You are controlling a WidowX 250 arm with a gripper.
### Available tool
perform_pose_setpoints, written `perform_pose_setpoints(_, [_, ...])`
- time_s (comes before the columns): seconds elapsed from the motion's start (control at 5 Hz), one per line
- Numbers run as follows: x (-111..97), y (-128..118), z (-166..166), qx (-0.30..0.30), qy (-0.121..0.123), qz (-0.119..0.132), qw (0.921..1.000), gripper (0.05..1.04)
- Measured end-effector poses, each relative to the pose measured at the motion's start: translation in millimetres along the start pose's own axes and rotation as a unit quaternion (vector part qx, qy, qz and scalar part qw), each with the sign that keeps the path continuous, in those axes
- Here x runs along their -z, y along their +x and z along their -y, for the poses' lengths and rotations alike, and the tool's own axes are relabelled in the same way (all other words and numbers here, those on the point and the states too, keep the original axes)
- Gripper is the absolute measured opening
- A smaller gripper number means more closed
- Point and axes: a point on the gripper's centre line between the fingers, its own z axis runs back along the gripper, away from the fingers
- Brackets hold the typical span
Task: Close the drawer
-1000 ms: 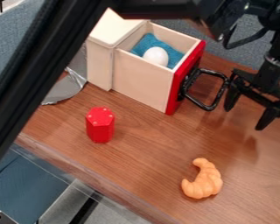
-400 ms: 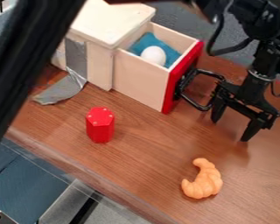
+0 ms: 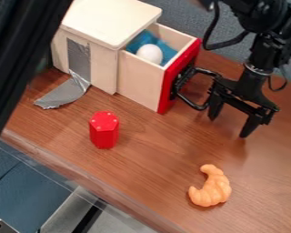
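1 black robot arm (image 3: 255, 77): comes in from the top edge toward the upper right, its forearm bent down to a nearly upright wrist, with a black cable looping out beside it.
Black two-finger gripper (image 3: 228, 128): points down at a slant at the right of the red drawer front (image 3: 179, 76), its 2 fingers spread wide with a gap between them.
Pale wooden drawer (image 3: 137, 81): stands partly out of the pale wooden cabinet (image 3: 108, 16), front facing the gripper.
Black loop handle (image 3: 195, 106): juts from the drawer front to just beside the nearer finger; whether they touch is hard to tell.
Inside the drawer: a white egg-shaped object (image 3: 150, 53) on crumpled blue cloth (image 3: 168, 51), which hides the drawer bottom.
Wooden table (image 3: 154, 159): its near edge slants from the left down to the bottom; bare wood stretches between the gripper and the orange toy croissant (image 3: 211, 189).
Red hexagonal block (image 3: 104, 130): upright, apart from the drawer, to its lower left.
Silver tape (image 3: 64, 94): runs down the cabinet's side onto the wood.
Cut off or covered: the cabinet's top corner leaves the upper edge; a thick dark beam (image 3: 23, 57) covers the left side.
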Motion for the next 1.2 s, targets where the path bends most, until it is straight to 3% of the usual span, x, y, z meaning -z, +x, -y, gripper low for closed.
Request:
perform_pose_setpoints(0.6, [-1.6, 10.0, -30.0, -0.03, 0.007, 0.01, 0.9995, 0.999])
perform_pose_setpoints(1.2, [7.5, -6.1, -60.9, -0.056, 0.013, -0.004, 0.9983, 0.998])
